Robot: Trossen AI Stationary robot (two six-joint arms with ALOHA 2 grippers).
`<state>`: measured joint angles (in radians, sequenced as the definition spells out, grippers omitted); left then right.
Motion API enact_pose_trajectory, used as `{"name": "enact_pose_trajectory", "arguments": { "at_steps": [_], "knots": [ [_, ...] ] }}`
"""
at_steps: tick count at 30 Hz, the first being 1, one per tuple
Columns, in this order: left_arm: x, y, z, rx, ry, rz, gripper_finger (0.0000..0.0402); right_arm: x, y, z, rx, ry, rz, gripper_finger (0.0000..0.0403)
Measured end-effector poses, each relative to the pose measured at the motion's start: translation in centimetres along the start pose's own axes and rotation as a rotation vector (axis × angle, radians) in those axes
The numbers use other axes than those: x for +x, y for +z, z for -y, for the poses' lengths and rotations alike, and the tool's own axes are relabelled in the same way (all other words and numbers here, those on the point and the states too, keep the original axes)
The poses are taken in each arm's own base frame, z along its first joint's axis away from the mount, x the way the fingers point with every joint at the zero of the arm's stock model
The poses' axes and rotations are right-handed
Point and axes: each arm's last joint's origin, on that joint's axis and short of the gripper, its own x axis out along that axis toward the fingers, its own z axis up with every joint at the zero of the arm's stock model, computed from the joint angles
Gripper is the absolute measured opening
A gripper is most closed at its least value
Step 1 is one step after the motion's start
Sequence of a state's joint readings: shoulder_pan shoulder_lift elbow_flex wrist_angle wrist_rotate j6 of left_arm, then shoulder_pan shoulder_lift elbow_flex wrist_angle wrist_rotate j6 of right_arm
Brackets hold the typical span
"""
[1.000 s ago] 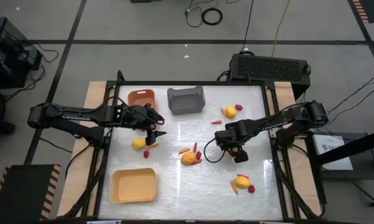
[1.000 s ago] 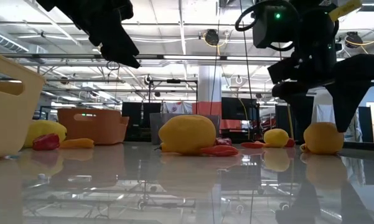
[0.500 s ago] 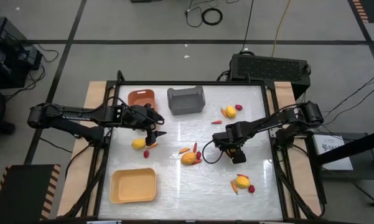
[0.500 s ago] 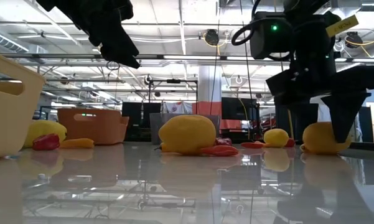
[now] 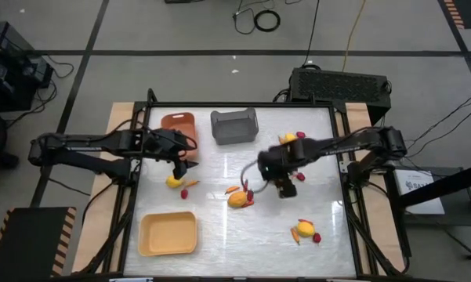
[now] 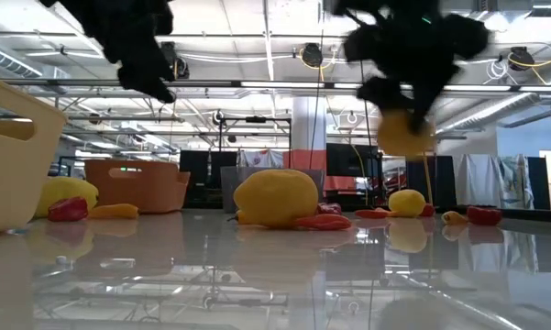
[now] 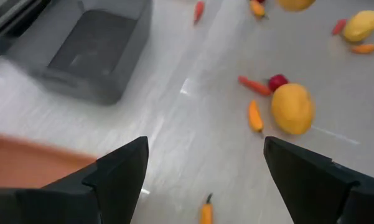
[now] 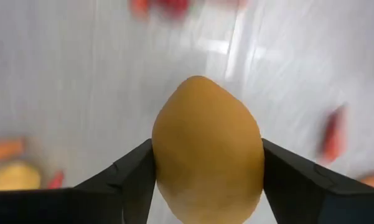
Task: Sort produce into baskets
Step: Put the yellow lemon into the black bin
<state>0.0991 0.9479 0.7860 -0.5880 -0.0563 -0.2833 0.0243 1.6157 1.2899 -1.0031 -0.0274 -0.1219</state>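
Observation:
My right gripper [image 5: 281,186] is shut on a yellow-orange lemon [image 8: 206,143] above the middle of the table; the low view shows the lemon [image 6: 405,134] in the air. My left gripper [image 5: 182,165] is open and empty, its fingers [image 7: 120,172] wide apart, above the table just beyond another lemon [image 5: 174,182]. A third lemon [image 5: 237,199] lies mid-table with carrot sticks and red pieces beside it. The orange-brown basket [image 5: 178,123] and the dark grey basket [image 5: 233,125] stand at the far edge. The pale yellow basket [image 5: 168,233] stands near left. My right gripper pinches the lemon between its two fingers, one on each side [image 8: 163,155] at the widest part. The fingers come from above, pointing down. The lemon is lifted clear of the table, its pointed end away from the wrist.
More produce lies scattered: a lemon with red pieces and a carrot at the far right [image 5: 288,139], a lemon with a red piece near right [image 5: 304,229], and a red piece [image 5: 300,176] beside my right gripper. Open table lies between the piles.
My right gripper has come down over a lemon on the right, taken hold of it, lifted it clear, and carried it toward the table's left and a little toward the far edge. My left gripper has shifted slightly toward the left edge.

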Motion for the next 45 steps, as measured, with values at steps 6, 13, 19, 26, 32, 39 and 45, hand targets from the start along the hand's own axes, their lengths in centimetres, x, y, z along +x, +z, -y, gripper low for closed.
{"name": "enact_pose_trajectory", "arguments": {
  "at_steps": [6, 13, 19, 26, 32, 39, 45],
  "knots": [
    [-1.4, -0.4, -0.7, -0.044, 0.022, 0.006, 0.0326, -3.8, 2.9, 6.0, 0.069, -0.128, 0.335, 0.0238],
    [-2.2, -1.5, -1.1, -0.038, 0.084, -0.069, 0.0326, -4.1, 3.2, 13.7, 0.384, -0.245, 0.578, 0.0243],
    [-3.9, -2.7, -1.8, -0.042, 0.162, 0.033, 0.0326, -0.7, 2.9, 17.4, 0.557, -0.246, 0.560, 0.0248],
    [-4.6, -4.9, -2.6, -0.177, 0.167, 0.148, 0.0326, 2.3, 3.2, 18.8, 0.672, -0.219, 0.546, 0.0249],
    [-3.7, -6.1, -2.9, -0.229, 0.172, 0.186, 0.0326, 2.6, 2.9, 19.5, 0.743, -0.220, 0.553, 0.0249],
    [-3.3, -5.8, -2.8, -0.250, 0.151, 0.238, 0.0326, 2.6, 2.2, 20.3, 0.842, -0.212, 0.544, 0.0276],
    [-3.3, -5.7, -2.8, -0.243, 0.151, 0.239, 0.0326, 2.8, 1.9, 20.1, 0.854, -0.203, 0.505, 0.0326]
  ]
}}
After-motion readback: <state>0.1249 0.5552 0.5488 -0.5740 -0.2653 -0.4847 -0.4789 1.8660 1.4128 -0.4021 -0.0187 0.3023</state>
